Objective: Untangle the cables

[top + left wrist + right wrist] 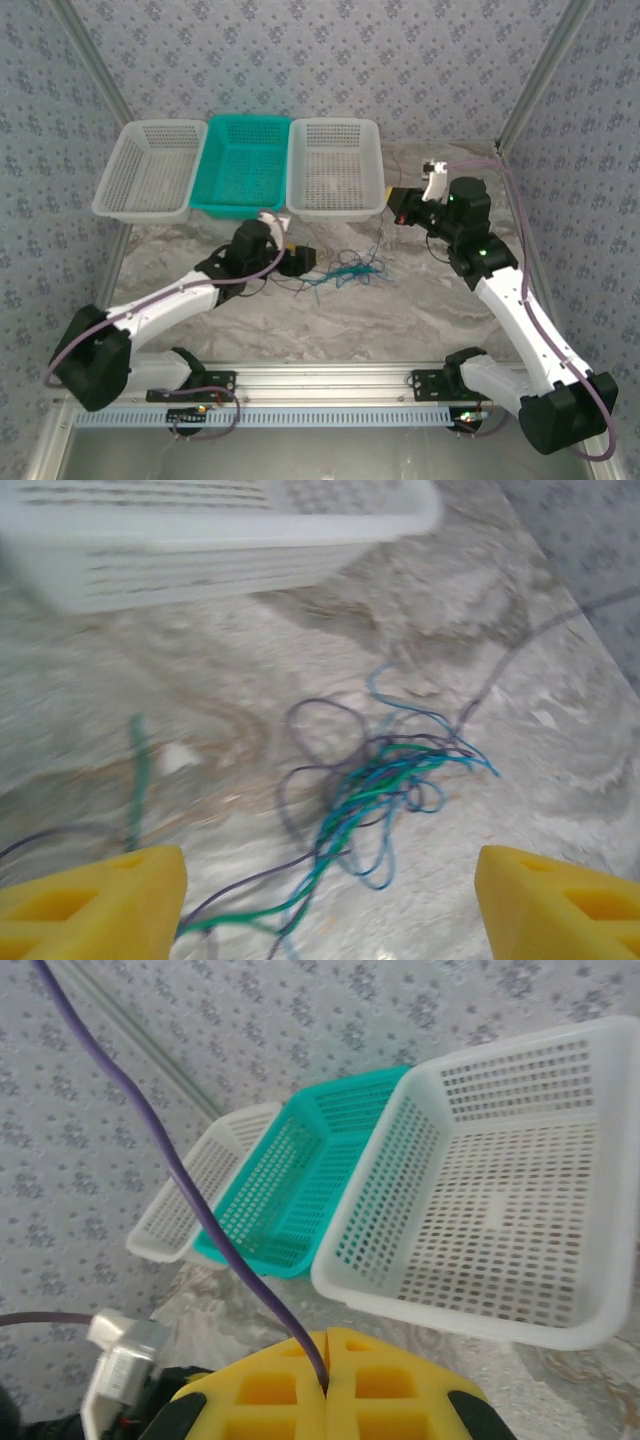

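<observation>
Left fingers [100,895] spread (above tangled cables [380,780]); right fingers [340,1395] pinch a purple cable [203,1210].

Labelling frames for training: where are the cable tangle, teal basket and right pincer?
cable tangle [378,780], left wrist view, middle.
teal basket [245,170], top view, bare floor.
right pincer [327,1360], right wrist view, between tips clamping purple cable [198,1208].
</observation>
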